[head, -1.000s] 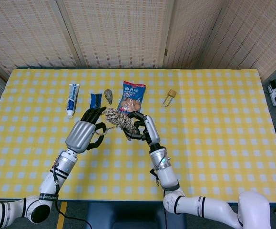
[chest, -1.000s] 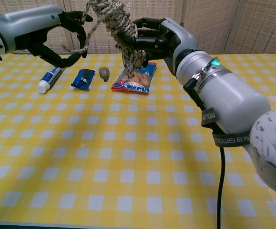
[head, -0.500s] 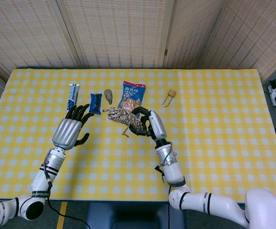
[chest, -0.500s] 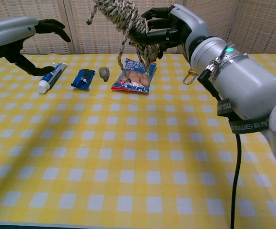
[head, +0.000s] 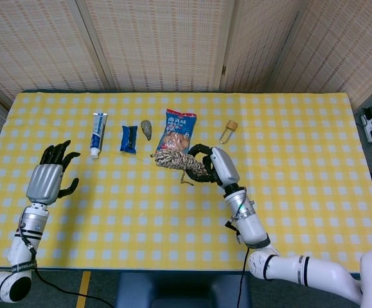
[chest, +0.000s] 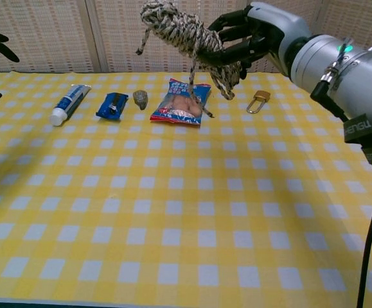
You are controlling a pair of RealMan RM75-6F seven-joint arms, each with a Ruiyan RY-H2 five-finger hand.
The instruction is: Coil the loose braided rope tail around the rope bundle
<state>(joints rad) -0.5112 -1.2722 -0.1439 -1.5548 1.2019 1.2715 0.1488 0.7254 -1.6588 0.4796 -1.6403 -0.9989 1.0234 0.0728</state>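
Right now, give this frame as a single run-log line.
right hand: holds braided rope bundle above table | loose tail: dangling | left hand: open, empty, far left | yellow checked tablecloth: snack packet beneath bundle

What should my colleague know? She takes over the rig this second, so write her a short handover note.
Right hand holds the rope bundle in the air above the snack packet.
Left hand is open, holding nothing, off near the table's left edge.
A loose tail hangs free from the bundle, so the coiling is not finished.
Left to do: bring the left hand to the tail, take it, and wind it around the bundle.
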